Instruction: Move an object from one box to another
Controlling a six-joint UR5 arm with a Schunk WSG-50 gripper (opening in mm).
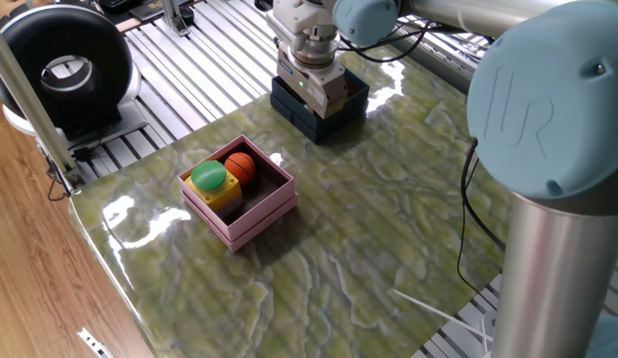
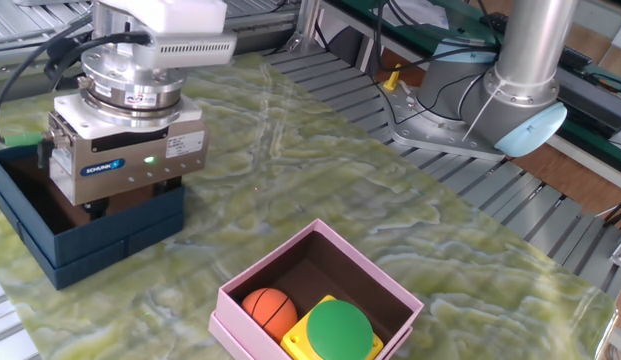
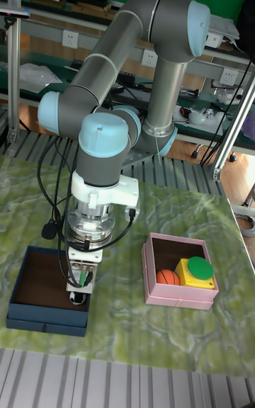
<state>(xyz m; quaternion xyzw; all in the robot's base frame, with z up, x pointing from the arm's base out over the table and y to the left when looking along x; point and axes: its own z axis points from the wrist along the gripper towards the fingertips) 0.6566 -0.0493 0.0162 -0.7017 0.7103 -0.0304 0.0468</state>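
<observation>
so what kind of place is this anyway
Most likely a robotics lab or workshop: a UR5 arm at a green marbled table on aluminium-slat framing, with cluttered workbench shelves behind.

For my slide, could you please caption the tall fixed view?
UR5 pincer lowered into the navy box, beside the pink box holding an orange ball and a green-topped yellow block.

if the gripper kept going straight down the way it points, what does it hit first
Most likely the brown floor of the navy-blue box. The gripper points straight down with its fingers already inside the walls. Something small and pale shows at the fingertips, but I cannot tell what.
</observation>
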